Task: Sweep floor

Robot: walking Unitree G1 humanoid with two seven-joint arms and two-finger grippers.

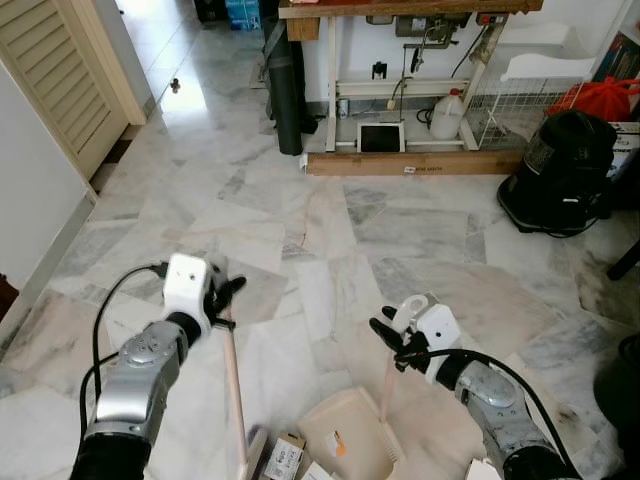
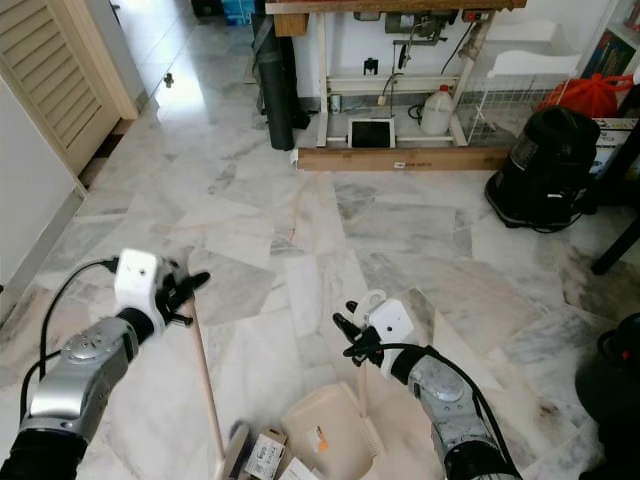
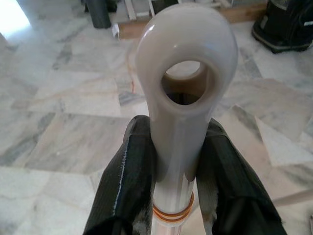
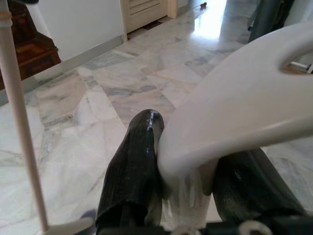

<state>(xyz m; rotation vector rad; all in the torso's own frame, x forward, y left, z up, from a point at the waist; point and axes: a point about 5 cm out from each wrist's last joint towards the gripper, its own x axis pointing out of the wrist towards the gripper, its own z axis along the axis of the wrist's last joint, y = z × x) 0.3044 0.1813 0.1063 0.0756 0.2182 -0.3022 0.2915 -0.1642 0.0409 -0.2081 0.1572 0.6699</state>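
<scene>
Left pincer (image 1: 225, 297) clamped on broom handle (image 1: 234, 385); right pincer (image 1: 393, 340) clamped on dustpan (image 1: 350, 433) handle. Small boxes (image 1: 285, 458) lie on marble floor (image 1: 300, 220) beside dustpan mouth. Suggest short, low strokes, dustpan lip held flat.

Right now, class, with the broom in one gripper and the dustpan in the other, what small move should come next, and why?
Probably a short stroke of the broom toward the dustpan. The left gripper is shut on the broom's handle and the right gripper on the dustpan's handle. The small cartons lie between the broom head and the pan's mouth, so a brief push should carry them in.
</scene>
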